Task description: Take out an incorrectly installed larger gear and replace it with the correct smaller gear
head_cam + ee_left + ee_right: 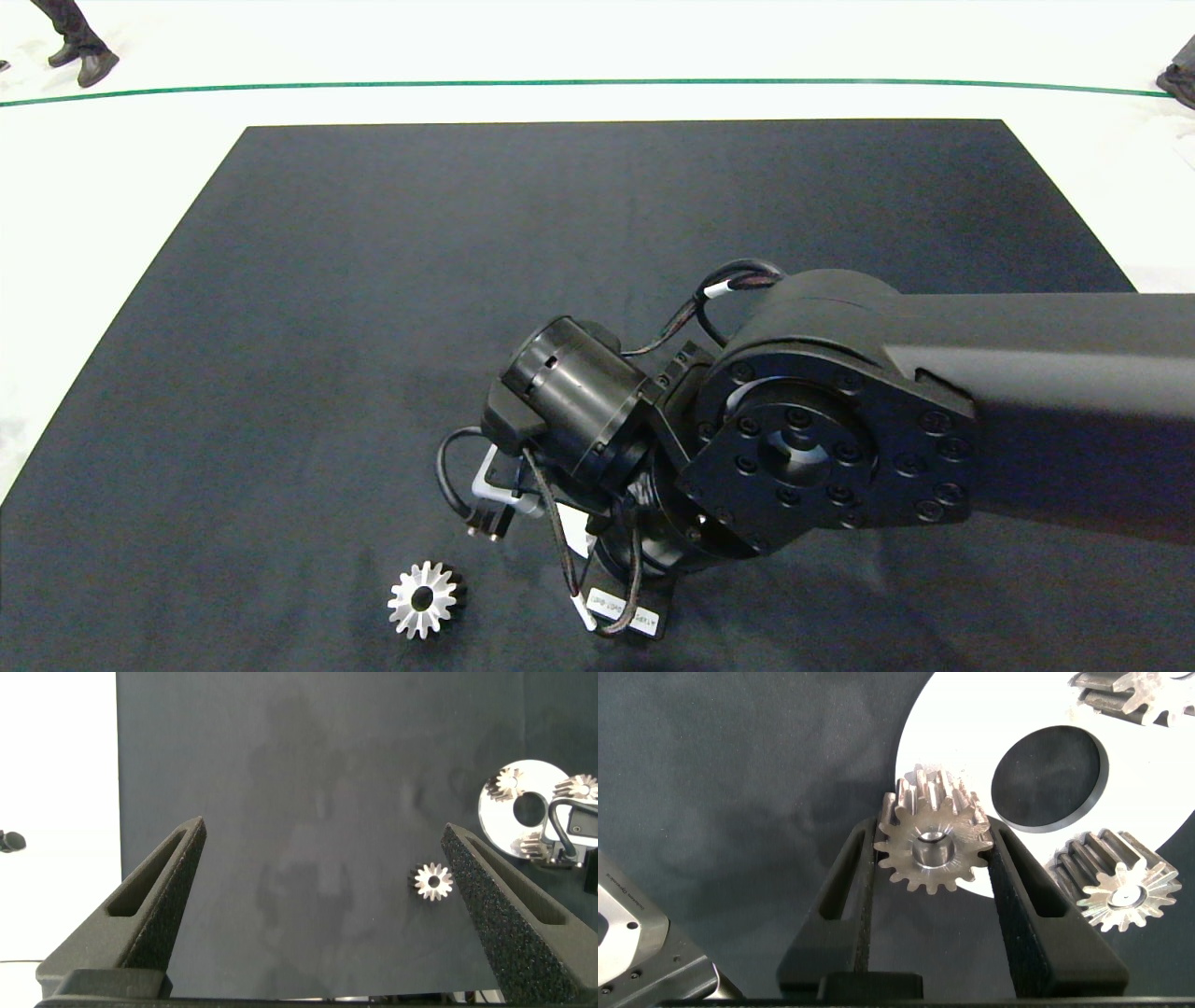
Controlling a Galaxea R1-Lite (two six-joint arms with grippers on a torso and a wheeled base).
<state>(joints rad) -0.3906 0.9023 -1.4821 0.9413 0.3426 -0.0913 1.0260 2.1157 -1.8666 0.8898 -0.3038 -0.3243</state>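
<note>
The smaller gear (933, 845) sits clenched between the right pincer (931, 873) fingers, bore upward, at the rim of the white disc (990, 728) carrying two other gears. The larger gear (425, 598) lies loose on the bench (373, 280) nearby. The left pincer (327, 868) hangs released, well apart.

The right arm (840, 439) hides the disc (971, 784) in the head view.
</note>
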